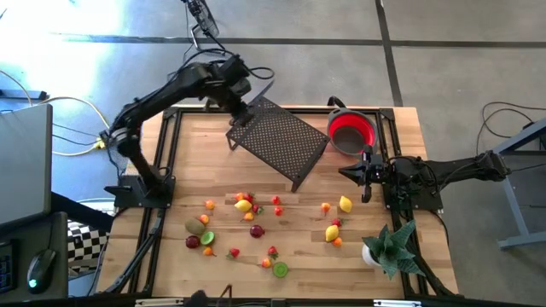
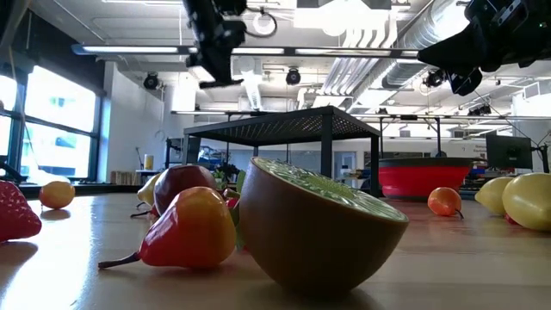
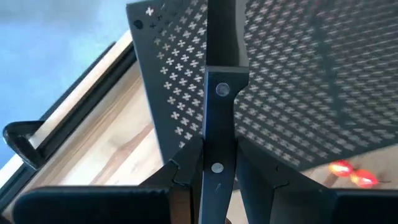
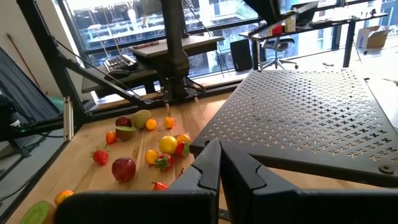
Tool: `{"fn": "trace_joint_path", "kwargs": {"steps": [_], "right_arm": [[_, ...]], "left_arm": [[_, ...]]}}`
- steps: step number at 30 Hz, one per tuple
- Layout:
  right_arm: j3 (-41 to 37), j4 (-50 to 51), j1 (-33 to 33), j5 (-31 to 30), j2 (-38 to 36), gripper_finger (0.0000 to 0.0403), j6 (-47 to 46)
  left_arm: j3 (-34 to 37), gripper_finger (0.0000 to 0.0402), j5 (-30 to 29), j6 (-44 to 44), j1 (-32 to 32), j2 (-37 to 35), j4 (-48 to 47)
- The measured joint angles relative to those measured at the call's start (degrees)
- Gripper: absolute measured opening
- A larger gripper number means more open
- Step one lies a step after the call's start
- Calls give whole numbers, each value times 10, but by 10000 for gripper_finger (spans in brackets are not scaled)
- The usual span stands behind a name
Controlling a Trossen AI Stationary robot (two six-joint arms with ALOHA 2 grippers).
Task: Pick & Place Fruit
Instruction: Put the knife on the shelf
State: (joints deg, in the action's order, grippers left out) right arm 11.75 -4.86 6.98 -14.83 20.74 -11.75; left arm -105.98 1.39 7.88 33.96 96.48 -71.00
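High view first: the fruit (image 1: 247,205) lies scattered across the near half of the wooden table (image 1: 196,136), from the brown and dark red pieces on the left side to the yellow ones near the spiky plant (image 1: 391,246) on the right. None of it is in the red bowl (image 1: 352,130), which sits at the far right corner. Between fruit and bowl stands a black perforated rack (image 1: 277,141), set askew, its long axis running from far-left to near-right.

The left gripper (image 1: 241,109) is up at the rack's far-left corner, holding a knife above the rack; the left wrist view shows the knife's handle caught between its fingers (image 3: 186,174). So that arm is busy, and far from any fruit.

The right gripper (image 1: 368,175) hovers empty, fingers pressed together, just this side of the bowl. The yellow fruit (image 1: 345,204) and a small orange piece (image 1: 325,206) lie a little nearer than it and slightly leftward. I'd say the right arm is plainly the closer one for a pick, once it spreads its fingers.
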Motion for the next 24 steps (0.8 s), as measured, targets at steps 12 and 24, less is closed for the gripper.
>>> {"fn": "trace_joint_path", "kwargs": {"steps": [12,24], "right_arm": [[0,2,0,0,0,3,5],[0,3,0,-2,0,2,15]], "left_arm": [[-3,72,29,-18,17,83,17],[-3,72,34,14,6,86,14]]}}
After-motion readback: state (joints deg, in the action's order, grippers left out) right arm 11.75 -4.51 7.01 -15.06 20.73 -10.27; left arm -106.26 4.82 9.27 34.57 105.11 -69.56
